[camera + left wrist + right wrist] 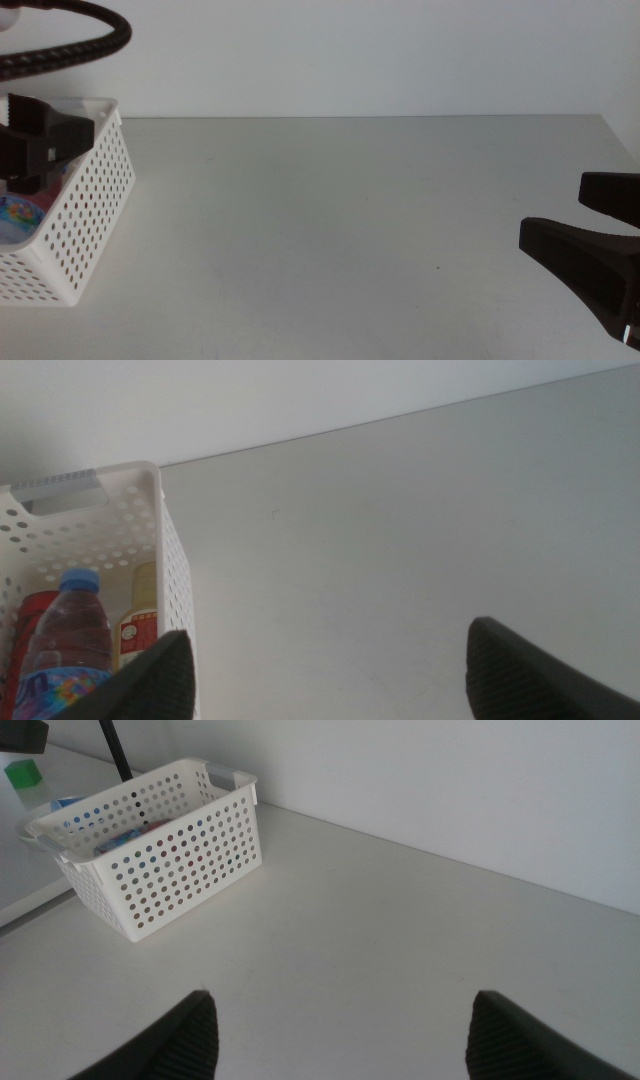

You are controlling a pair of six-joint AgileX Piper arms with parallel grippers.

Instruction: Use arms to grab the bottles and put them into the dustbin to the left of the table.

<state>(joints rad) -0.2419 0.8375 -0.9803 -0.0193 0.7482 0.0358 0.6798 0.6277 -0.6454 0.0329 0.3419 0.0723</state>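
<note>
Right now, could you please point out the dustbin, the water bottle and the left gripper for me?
dustbin (170,855), right wrist view, perforated side wall.
water bottle (72,630), left wrist view, clear body under the blue cap.
left gripper (330,670), left wrist view, midway between its open fingers.

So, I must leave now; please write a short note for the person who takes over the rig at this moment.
Left gripper: open, holding nothing, over the dustbin at the table's left end.
Right gripper: open, holding nothing, well above the right edge of the table.
Bottles: inside the dustbin the left wrist view shows the water bottle with a blue cap, the red can and the yellow tea bottle.
Done: all three containers appear to be in the bin; no view shows a bottle on the tabletop.
Left: probably only to pull the left arm back from the bin.
</note>
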